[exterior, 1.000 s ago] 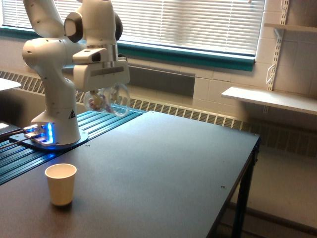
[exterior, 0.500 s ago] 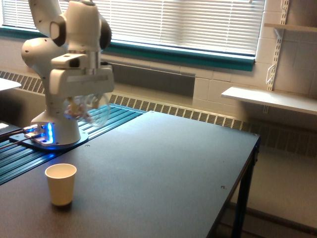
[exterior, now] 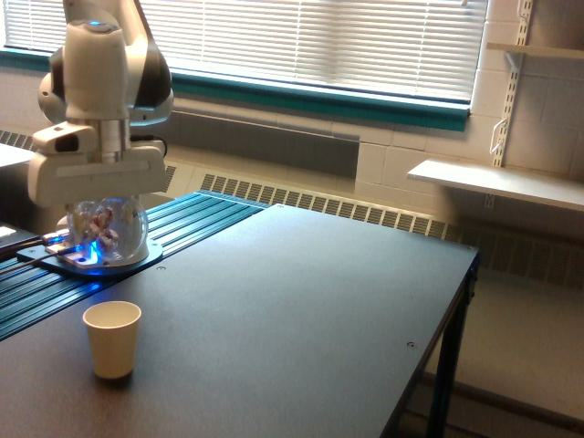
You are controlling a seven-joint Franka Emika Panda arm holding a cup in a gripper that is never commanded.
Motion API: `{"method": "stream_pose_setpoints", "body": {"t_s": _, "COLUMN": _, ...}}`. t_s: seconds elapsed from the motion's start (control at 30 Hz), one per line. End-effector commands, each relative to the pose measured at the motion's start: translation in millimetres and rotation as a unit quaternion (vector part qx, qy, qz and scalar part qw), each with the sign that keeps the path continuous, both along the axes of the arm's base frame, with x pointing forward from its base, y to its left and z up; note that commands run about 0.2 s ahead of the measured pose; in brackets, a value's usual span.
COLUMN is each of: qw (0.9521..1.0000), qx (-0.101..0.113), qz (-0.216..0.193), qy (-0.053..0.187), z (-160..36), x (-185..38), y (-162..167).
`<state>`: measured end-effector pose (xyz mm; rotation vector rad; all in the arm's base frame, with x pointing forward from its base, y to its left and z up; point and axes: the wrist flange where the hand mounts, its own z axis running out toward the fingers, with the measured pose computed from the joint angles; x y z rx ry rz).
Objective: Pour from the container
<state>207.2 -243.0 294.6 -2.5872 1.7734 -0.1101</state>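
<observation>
Cream paper cup (exterior: 112,338) stood nearest, at the lower left of the frame, on the dark table (exterior: 301,310), upright and empty as far as one could see. Above and a little behind it, in the left middle of the frame, hung the jar (exterior: 109,230), clear and rounded, with small pink and white pieces inside. The gripper (exterior: 99,203) clasped it from the side; its jaws were mostly hidden by the white hand. The jar looked nearly upright and was not yet over the cup's mouth. If it tipped from this height or off to one side, the pieces could miss the narrow cup or bounce out. A fast tilt could also knock the light cup over. Farther back were the blinds (exterior: 347,41).
</observation>
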Motion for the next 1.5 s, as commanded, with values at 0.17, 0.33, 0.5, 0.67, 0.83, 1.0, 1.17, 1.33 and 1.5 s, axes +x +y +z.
{"method": "stream_pose_setpoints", "body": {"t_s": 0.17, "qw": 0.9983, "qx": 0.035, "qz": 0.041, "qy": 0.022, "z": -11.8, "x": 16, "y": -1}}
{"method": "stream_pose_setpoints", "body": {"t_s": 0.33, "qw": 0.9981, "qx": 0.047, "qz": 0.031, "qy": 0.023, "z": -5.3, "x": 22, "y": -17}}
{"method": "stream_pose_setpoints", "body": {"t_s": 0.5, "qw": 0.9977, "qx": 0.056, "qz": 0.023, "qy": 0.028, "z": -3.1, "x": 26, "y": -34}}
{"method": "stream_pose_setpoints", "body": {"t_s": 0.67, "qw": 0.9969, "qx": 0.068, "qz": 0.026, "qy": 0.030, "z": -3.8, "x": 28, "y": -46}}
{"method": "stream_pose_setpoints", "body": {"t_s": 0.83, "qw": 0.9957, "qx": 0.076, "qz": 0.025, "qy": 0.046, "z": -6.4, "x": 28, "y": -59}}
{"method": "stream_pose_setpoints", "body": {"t_s": 1.0, "qw": 0.9930, "qx": 0.089, "qz": 0.018, "qy": 0.076, "z": -15.0, "x": 32, "y": -65}}
{"method": "stream_pose_setpoints", "body": {"t_s": 1.17, "qw": 0.9911, "qx": 0.102, "qz": 0.002, "qy": 0.086, "z": -19.9, "x": 41, "y": -72}}
{"method": "stream_pose_setpoints", "body": {"t_s": 1.33, "qw": 0.9916, "qx": 0.096, "qz": -0.001, "qy": 0.087, "z": -20.7, "x": 55, "y": -75}}
{"method": "stream_pose_setpoints", "body": {"t_s": 1.5, "qw": 0.9914, "qx": 0.097, "qz": -0.002, "qy": 0.089, "z": -24.0, "x": 61, "y": -73}}
